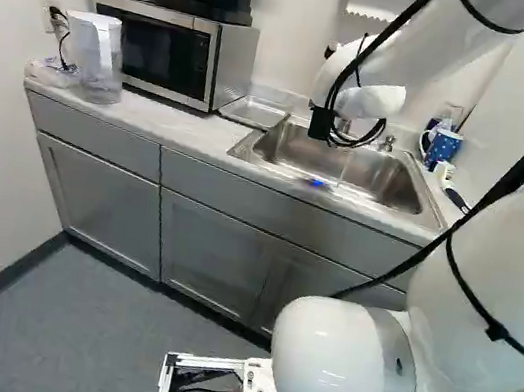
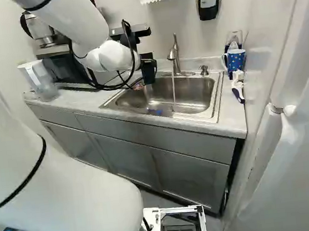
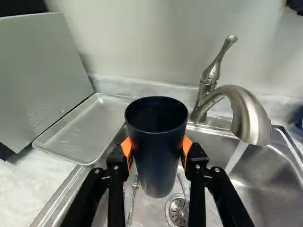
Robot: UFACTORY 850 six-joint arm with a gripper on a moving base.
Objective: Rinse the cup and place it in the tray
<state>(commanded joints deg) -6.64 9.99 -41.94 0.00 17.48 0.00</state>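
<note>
The gripper (image 2: 148,66) clasps the dark cup (image 3: 158,156) between both fingers above the sink (image 3: 270,189); right of it, the faucet (image 3: 251,118) runs. The tray (image 3: 90,127) lies left.

The pale counter (image 1: 177,128) holds a microwave (image 1: 165,57), with a clear pitcher (image 1: 96,55) beside it. A shallow metal tray (image 3: 83,130) lies between microwave and sink (image 2: 214,114), which is set into the counter. Past the sink stands a spotted blue mug (image 2: 236,60), a brush (image 2: 238,85) just beside it.
</note>
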